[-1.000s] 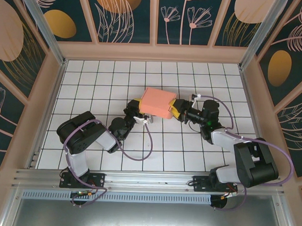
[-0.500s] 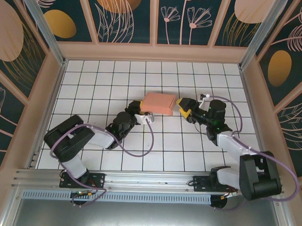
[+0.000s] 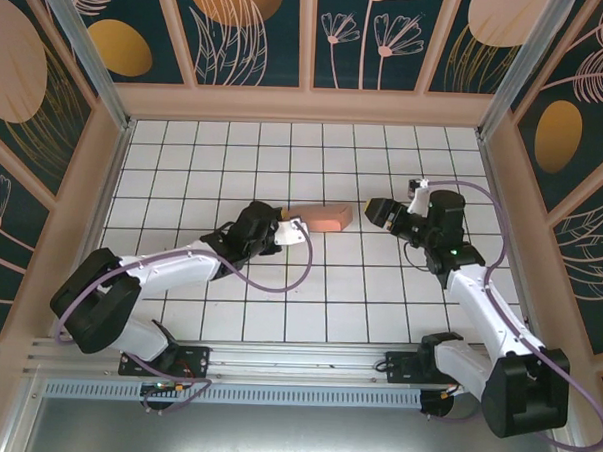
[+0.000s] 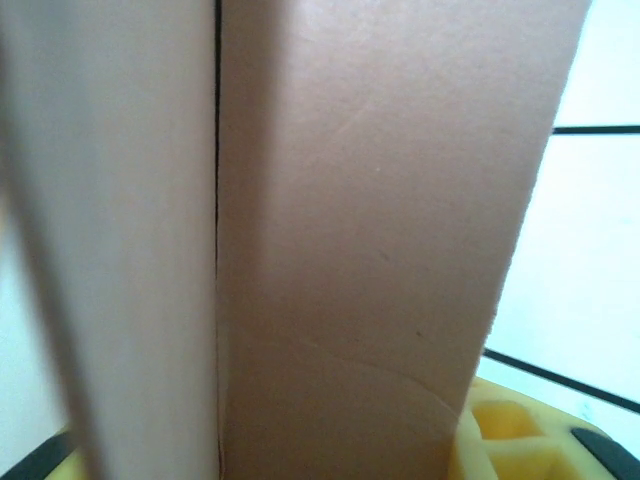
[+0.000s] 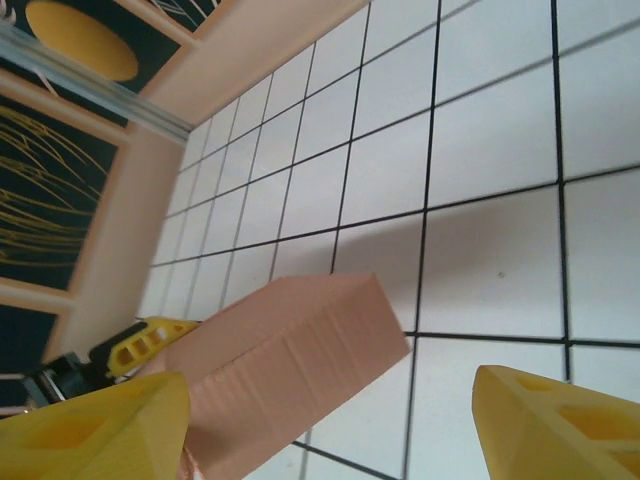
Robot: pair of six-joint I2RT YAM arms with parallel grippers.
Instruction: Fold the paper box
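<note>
The paper box is a salmon-pink closed flat box lying low over the middle tiles. My left gripper is shut on its left end. In the left wrist view the paper box stands right in front of the lens, beside one yellow finger. My right gripper hangs open just right of the box, not touching it. In the right wrist view the paper box lies ahead, near the left yellow finger, and the jaws stand wide apart.
The white gridded table is walled by wooden panels on three sides. A purple cable loops from the left arm across the near tiles. The left gripper's yellow finger shows beyond the box in the right wrist view.
My right gripper opened, let go of the box and drew back to the right. The left arm stretched forward and the box came down from a raised tilt to lie low.
</note>
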